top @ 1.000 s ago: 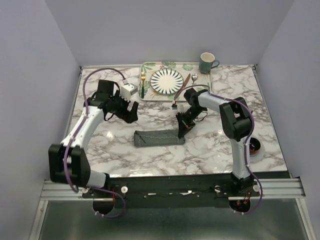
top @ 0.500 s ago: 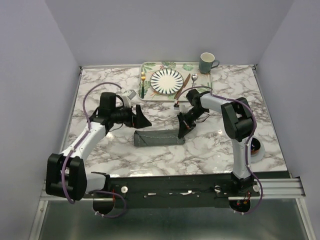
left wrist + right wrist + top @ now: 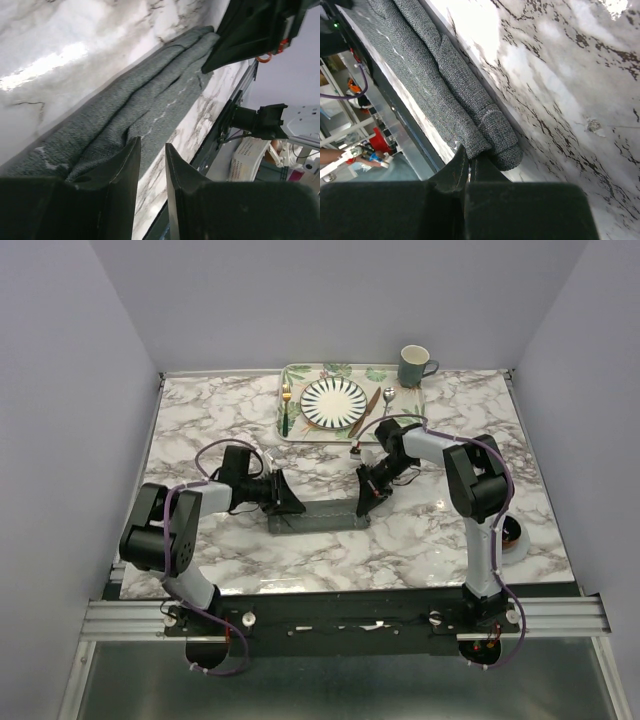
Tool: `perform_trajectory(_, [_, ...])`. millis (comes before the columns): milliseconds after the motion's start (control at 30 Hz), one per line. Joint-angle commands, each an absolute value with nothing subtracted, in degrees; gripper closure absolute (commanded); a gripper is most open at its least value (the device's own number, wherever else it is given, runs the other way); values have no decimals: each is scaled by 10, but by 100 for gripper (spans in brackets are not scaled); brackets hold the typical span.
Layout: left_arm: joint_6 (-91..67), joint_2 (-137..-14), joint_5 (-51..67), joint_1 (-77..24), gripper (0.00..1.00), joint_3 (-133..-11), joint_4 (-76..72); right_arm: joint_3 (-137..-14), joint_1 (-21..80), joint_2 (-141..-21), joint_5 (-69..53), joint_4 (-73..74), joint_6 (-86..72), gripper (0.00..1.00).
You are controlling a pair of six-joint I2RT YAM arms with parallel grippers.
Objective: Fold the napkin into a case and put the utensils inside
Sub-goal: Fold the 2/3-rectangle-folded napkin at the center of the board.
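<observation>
Step, I judge: shaping case. Napkin (image 3: 318,516) lies mid-surface as long folded strip. Right pincer (image 3: 468,150) shut, pinching its right-end layer. Left pincer (image 3: 151,146) part open at left end, nothing seen between. Next: shut left pincer at napkin's left end. Pouch opening hidden.

Overhead view faces down; both close wrist views share the napkin (image 3: 150,95).

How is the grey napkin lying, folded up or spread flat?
Folded up: the napkin lies as a long narrow strip, and both wrist views show its layers doubled over.
</observation>
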State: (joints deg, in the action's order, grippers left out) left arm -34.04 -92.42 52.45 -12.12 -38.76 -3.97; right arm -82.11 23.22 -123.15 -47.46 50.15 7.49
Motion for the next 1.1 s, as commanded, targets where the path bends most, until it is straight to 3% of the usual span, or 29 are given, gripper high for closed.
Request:
perform_trajectory(0, [-311, -981, 498, -107, 68, -389, -20, -821, 229, -1266, -432, 461, 69, 99])
perform_trajectory(200, [-295, -1044, 493, -75, 71, -409, -8, -817, 229, -1282, -398, 461, 67, 99])
perform_trajectory(433, [-175, -930, 611, -142, 67, -494, 72, -822, 229, -1292, -399, 466, 62, 99])
perform_trajectory(600, [-321, -934, 603, -207, 68, -480, -66, -832, 229, -1297, -403, 469, 62, 99])
perform_trajectory(800, [-373, -1034, 533, -227, 69, -477, -122, -835, 229, -1301, -403, 475, 68, 99])
perform_trajectory(967, [-346, -1100, 518, -221, 65, -496, -86, -835, 229, -1308, -403, 478, 74, 99])
perform_trajectory(1067, [-282, -1058, 564, -223, 54, -509, -85, -829, 229, -1302, -406, 480, 83, 99])
